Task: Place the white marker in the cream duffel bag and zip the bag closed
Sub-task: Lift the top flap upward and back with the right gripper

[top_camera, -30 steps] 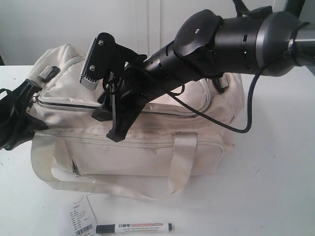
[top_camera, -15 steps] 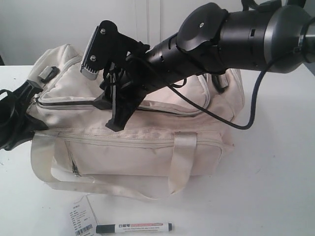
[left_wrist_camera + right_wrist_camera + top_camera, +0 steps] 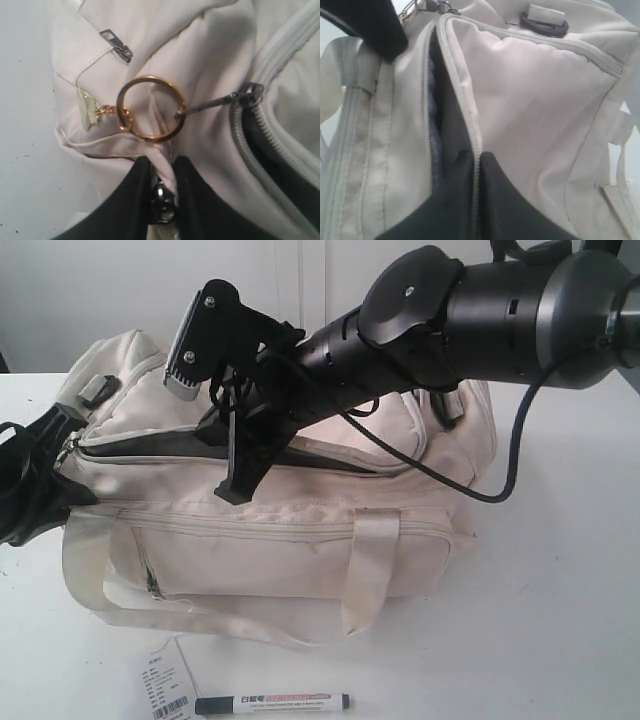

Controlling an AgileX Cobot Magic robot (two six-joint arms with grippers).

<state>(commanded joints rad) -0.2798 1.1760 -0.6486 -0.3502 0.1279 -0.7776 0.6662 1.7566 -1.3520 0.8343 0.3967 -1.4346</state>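
The cream duffel bag (image 3: 290, 540) lies in the middle of the table, its top zip partly undone and dark lining (image 3: 446, 117) showing in the gap. My right gripper (image 3: 220, 450) reaches across the bag and is shut (image 3: 476, 157) on the far edge of that zip opening. At the bag's left end my left gripper (image 3: 62, 475) is shut (image 3: 160, 167) on a fold of cream fabric, just below the gold ring (image 3: 150, 107) and the zipper pull (image 3: 247, 94). In front of the bag, the white marker (image 3: 272, 702) rests on the table, apart from both grippers.
A white paper barcode tag (image 3: 165, 683) lies just left of the marker. A strap handle (image 3: 372, 570) hangs down the bag's front and another loops along the table. A black cable (image 3: 500, 470) droops from the right arm over the bag's right end.
The right arm rose slightly toward the right, pulling the zip's edge with it. The opening has widened and more dark lining shows. The left gripper and marker have stayed put.
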